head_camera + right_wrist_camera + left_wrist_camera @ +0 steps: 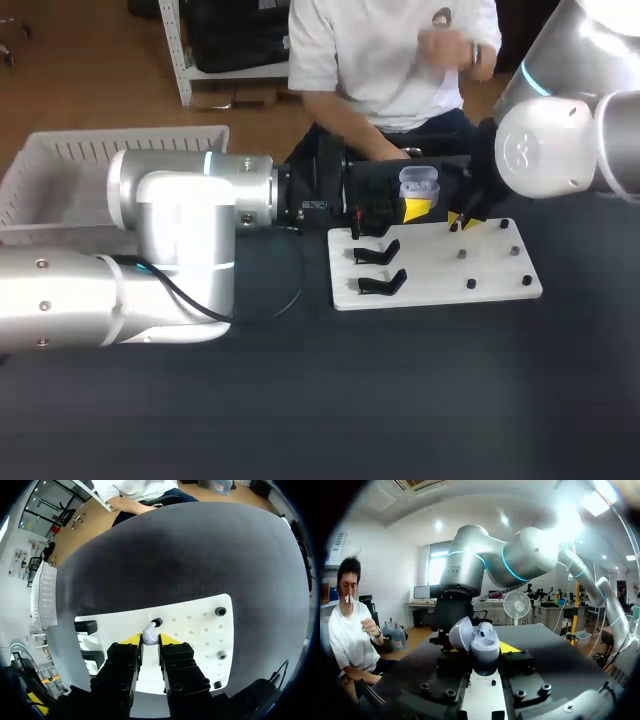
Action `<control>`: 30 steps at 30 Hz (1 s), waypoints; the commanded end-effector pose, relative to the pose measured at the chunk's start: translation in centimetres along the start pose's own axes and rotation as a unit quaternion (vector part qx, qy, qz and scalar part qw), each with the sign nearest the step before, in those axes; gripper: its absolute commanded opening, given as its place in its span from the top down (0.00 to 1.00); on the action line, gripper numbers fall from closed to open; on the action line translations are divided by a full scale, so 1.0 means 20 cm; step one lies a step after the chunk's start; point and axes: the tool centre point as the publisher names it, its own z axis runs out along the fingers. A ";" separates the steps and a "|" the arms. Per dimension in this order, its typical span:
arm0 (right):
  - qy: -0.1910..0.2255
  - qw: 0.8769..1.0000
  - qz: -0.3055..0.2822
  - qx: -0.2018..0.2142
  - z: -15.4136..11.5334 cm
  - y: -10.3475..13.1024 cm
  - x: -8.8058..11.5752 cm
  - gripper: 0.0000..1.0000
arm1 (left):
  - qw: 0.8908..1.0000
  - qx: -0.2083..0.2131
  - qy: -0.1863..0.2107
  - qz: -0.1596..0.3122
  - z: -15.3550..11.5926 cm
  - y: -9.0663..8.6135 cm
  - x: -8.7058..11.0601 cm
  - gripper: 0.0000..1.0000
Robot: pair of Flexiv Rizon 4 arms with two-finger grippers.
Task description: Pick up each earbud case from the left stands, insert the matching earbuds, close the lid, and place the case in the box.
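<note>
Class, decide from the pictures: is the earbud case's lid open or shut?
Open. In the left wrist view the lid of the earbud case is tipped back beside the body, baring the inside.

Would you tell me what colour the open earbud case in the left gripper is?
The open earbud case is pale lilac, clearest in the left wrist view.

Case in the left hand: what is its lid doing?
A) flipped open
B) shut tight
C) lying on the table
A: the case in the left hand has its lid tipped back, showing the inside.
</note>
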 end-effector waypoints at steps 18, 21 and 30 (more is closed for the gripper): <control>0.071 0.989 -0.127 0.040 -0.65 0.06 0.41 1.00 | 1.000 -0.003 -0.004 0.002 0.00 0.00 0.01 1.00; 0.080 0.983 -0.154 0.059 -0.74 0.11 0.51 1.00 | 1.000 -0.003 -0.004 0.002 0.00 0.00 0.01 1.00; 0.093 0.970 -0.214 0.070 -0.92 0.27 0.68 1.00 | 1.000 -0.003 -0.004 0.002 0.00 0.00 0.01 1.00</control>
